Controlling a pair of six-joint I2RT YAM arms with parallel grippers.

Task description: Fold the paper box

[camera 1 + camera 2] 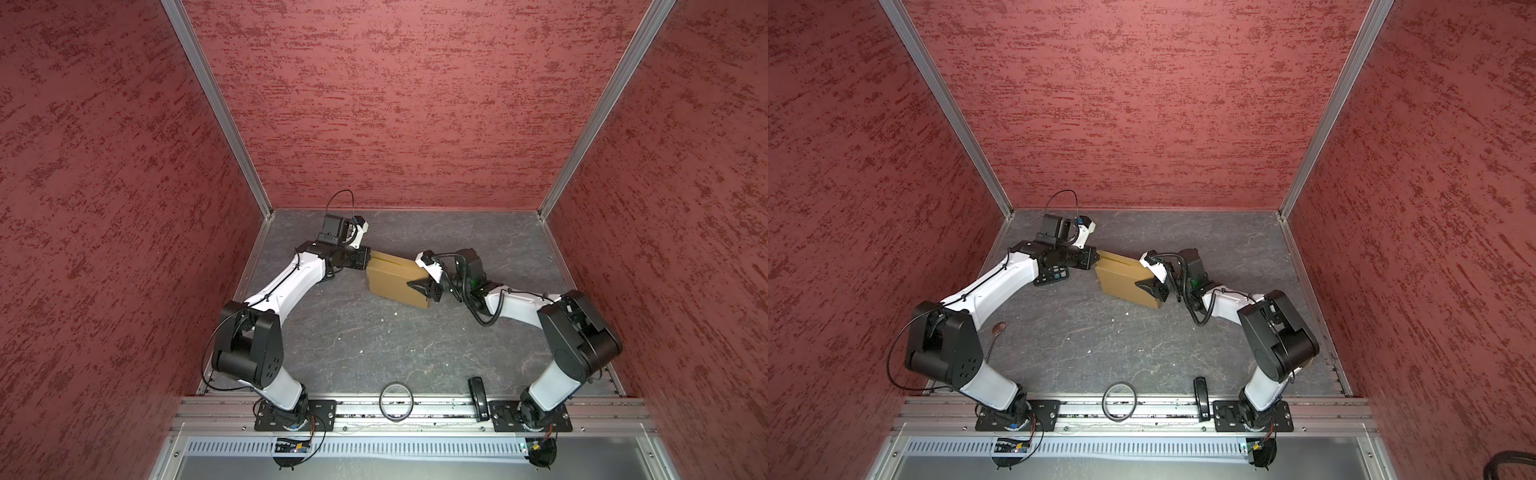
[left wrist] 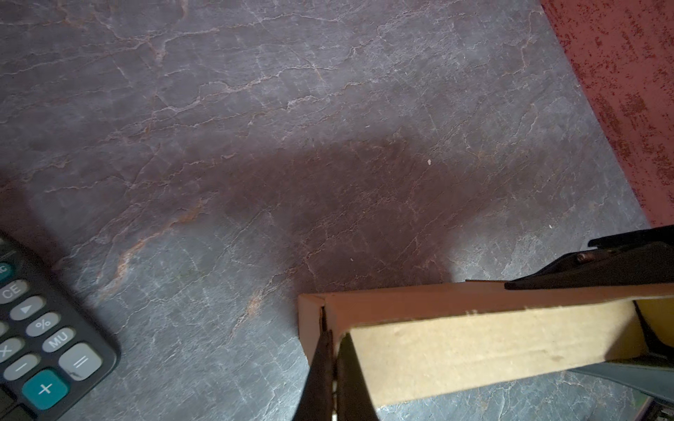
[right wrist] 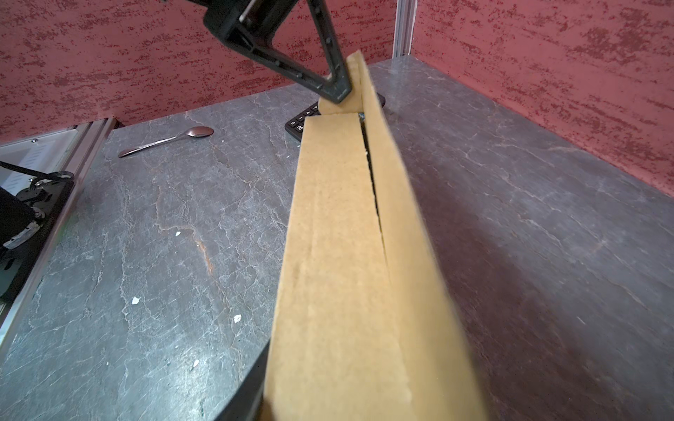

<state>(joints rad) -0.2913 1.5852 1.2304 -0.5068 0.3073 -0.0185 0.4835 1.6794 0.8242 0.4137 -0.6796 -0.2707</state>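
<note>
Centre frame, the tan paper box (image 1: 395, 282) sits tilted on the grey table (image 1: 332, 332), left gripper (image 1: 369, 262) at its upper-left corner, right gripper (image 1: 420, 289) gripping its right edge; a black ring (image 1: 381, 402) lies bottom centre

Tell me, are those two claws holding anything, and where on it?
Both hold the paper box: the left gripper pinches a thin wall at one end corner, the right gripper clamps the opposite end.
</note>
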